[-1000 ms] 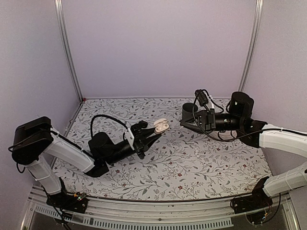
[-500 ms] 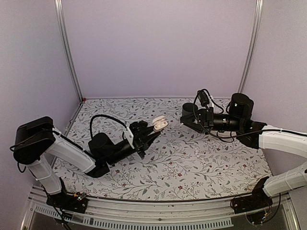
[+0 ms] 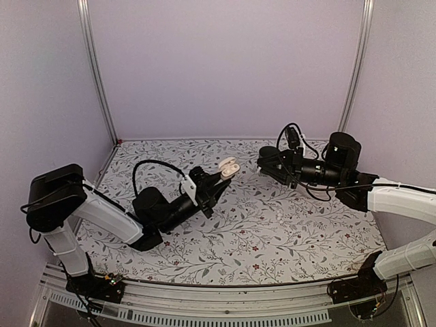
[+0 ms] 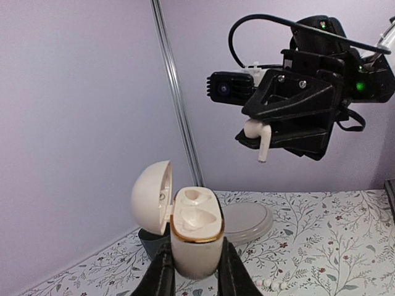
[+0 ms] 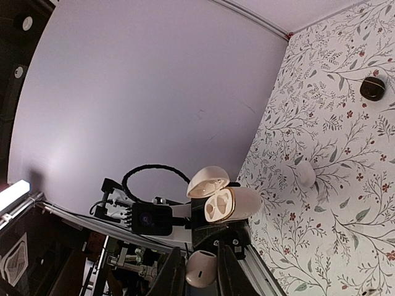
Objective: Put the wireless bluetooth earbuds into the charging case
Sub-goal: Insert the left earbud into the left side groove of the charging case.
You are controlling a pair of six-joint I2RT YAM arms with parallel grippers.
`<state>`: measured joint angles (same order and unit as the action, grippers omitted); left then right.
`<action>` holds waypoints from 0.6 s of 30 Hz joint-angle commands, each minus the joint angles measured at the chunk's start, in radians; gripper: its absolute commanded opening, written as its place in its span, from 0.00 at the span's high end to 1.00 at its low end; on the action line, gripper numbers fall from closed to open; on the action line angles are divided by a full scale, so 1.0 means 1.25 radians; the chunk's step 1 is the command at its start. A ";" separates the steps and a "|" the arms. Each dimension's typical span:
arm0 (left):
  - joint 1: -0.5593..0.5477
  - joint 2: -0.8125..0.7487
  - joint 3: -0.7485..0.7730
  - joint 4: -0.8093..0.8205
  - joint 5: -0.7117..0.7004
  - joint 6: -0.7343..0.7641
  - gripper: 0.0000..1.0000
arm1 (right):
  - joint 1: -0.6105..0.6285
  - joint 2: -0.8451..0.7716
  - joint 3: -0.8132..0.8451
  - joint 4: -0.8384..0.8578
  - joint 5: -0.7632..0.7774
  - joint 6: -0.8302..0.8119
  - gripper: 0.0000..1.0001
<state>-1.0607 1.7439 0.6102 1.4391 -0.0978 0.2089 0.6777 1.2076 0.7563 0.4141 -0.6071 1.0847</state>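
My left gripper (image 3: 219, 178) is shut on the cream charging case (image 3: 229, 167) and holds it upright above the table, with its lid open to the left. In the left wrist view the case (image 4: 196, 231) sits between my fingers (image 4: 162, 277), and both sockets look empty. My right gripper (image 3: 264, 162) is a short way right of the case, level with it, and is shut on a white earbud (image 4: 258, 132) whose stem points down. In the right wrist view the earbud (image 5: 201, 268) sits between the fingertips and the case (image 5: 237, 203) faces it.
A grey round dish (image 4: 247, 219) lies on the floral table behind the case, beside a dark cup (image 4: 151, 242). A small white object (image 5: 307, 176) and a small black round thing (image 5: 373, 87) lie on the cloth. Lilac walls close three sides.
My left gripper still holds the case up and has barely moved. The right gripper has shifted slightly with the earbud.
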 commanded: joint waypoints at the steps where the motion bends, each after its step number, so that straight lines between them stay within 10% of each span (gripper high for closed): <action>1: -0.018 0.019 0.030 0.027 -0.056 0.003 1.00 | -0.003 -0.016 -0.011 0.030 0.063 0.041 0.82; 18: -0.043 0.088 0.117 0.014 -0.162 0.025 1.00 | 0.006 -0.032 -0.007 0.048 0.192 0.124 0.83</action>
<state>-1.0988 1.8332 0.7151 1.4399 -0.2646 0.2276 0.6781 1.1854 0.7322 0.4385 -0.4271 1.2079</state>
